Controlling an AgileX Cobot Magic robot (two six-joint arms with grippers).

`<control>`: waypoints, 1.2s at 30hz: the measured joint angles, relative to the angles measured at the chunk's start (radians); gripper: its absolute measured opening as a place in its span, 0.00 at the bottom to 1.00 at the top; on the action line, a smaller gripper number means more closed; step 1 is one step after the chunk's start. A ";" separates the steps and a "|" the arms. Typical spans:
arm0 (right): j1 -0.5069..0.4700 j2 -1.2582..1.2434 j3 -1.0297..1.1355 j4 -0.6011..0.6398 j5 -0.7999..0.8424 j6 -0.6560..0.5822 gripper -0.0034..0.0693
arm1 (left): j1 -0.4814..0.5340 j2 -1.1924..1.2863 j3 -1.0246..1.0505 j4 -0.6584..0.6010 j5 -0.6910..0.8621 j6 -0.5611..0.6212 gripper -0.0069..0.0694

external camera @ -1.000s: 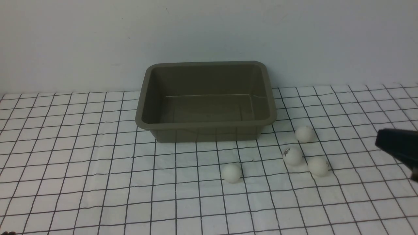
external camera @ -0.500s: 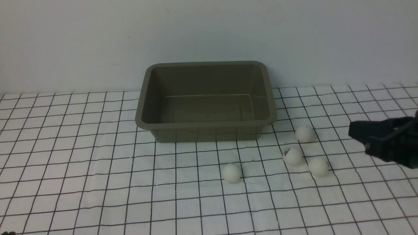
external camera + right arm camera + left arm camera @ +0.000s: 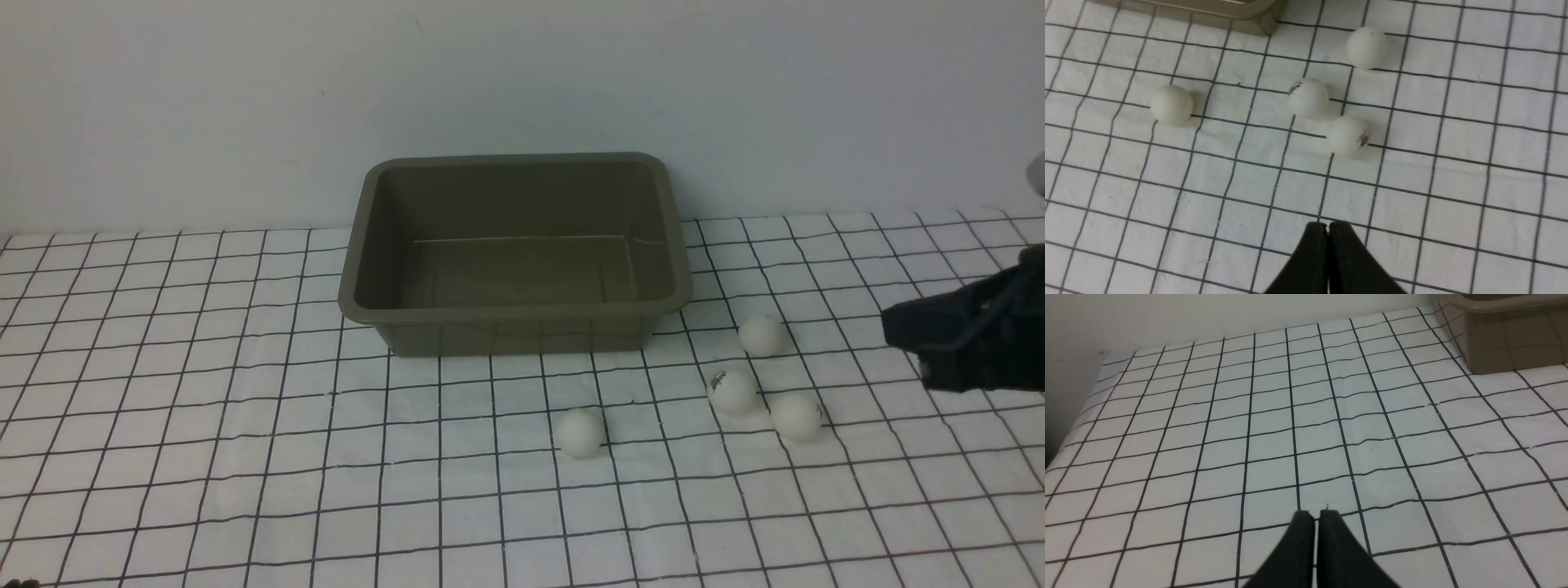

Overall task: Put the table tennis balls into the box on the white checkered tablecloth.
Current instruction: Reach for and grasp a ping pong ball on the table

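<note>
**Status.** My right end effector (image 3: 888,325) hangs above the white checkered tablecloth (image 3: 204,408) at the right side of the surface. Its fingers are pressed together and pinch nothing. My left end effector (image 3: 1316,515) is also pressed together and empty, low over bare cloth well apart from the balls. I judge it is parked there to leave the work area to the right arm.

**Task items.** All four table tennis balls (image 3: 1308,98) lie on the cloth; none is in the box (image 3: 514,311). The box stands open side up near the back wall (image 3: 522,73), empty.
- Three balls form a loose cluster off the box's front right corner: the far ball (image 3: 761,335), the logo ball (image 3: 731,390) and the near ball (image 3: 796,416).
- The logo ball and the near ball sit just beside each other; I cannot confirm contact.
- The lone ball (image 3: 580,431) rests apart, in front of the box's front wall.

**Next step (judgement).** The right arm is nearest the cluster, so it should take the first pick.
- Spread the fingers before descending; closed tips would only push a ball away.
- The near ball looks most accessible.
- Its neighbour is close enough that a finger may nudge it, and it would then roll freely on the cloth.
</note>
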 joint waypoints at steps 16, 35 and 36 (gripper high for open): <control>0.054 0.273 -0.037 -0.021 -0.035 -0.032 0.04 | 0.000 0.000 0.000 0.000 0.000 0.000 0.09; 0.182 0.525 -0.037 -0.245 -0.315 0.097 0.07 | 0.000 0.000 0.000 0.000 0.000 0.000 0.09; 0.182 0.531 -0.037 -0.245 -0.317 0.096 0.08 | 0.000 0.000 0.000 0.000 0.000 0.000 0.09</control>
